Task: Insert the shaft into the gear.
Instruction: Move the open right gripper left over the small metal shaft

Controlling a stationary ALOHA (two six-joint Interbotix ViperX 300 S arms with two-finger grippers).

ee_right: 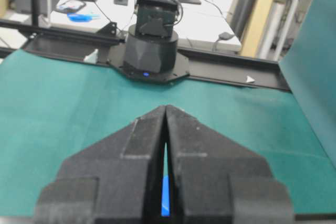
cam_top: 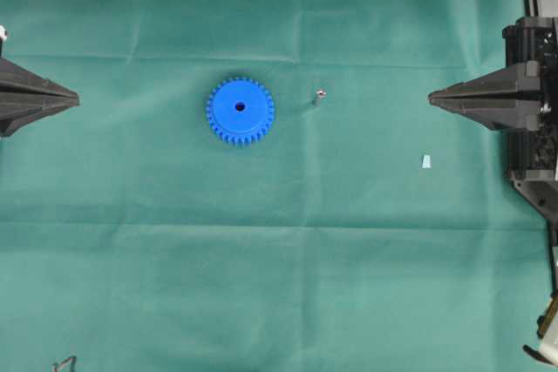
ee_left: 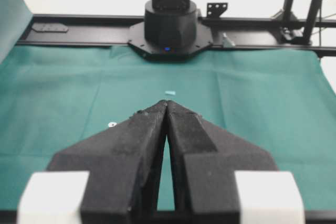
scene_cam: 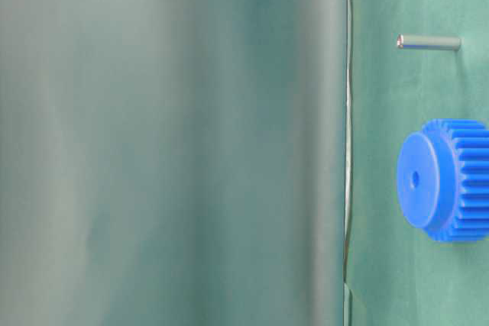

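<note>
The blue gear [cam_top: 240, 111] lies flat on the green cloth, left of centre, its centre hole facing up. The shaft [cam_top: 318, 97], a tiny silver-grey pin, stands upright a short way to the gear's right, apart from it. At table level the shaft [scene_cam: 428, 43] and the gear [scene_cam: 447, 179] stand side by side. My left gripper [cam_top: 77, 99] is shut and empty at the left edge, far from the gear. My right gripper [cam_top: 431, 98] is shut and empty at the right, well clear of the shaft. In the wrist views the left gripper [ee_left: 166, 103] and the right gripper [ee_right: 166, 106] have tips touching; a sliver of gear [ee_right: 165, 195] shows between the right fingers.
A small pale blue-white wedge scrap [cam_top: 426, 161] lies on the cloth near the right gripper, also ahead of the left fingers as the scrap [ee_left: 170, 93]. A tiny white speck [ee_left: 112, 124] lies on the cloth. The arm bases [ee_left: 168, 24] [ee_right: 152, 51] stand at the table's ends.
</note>
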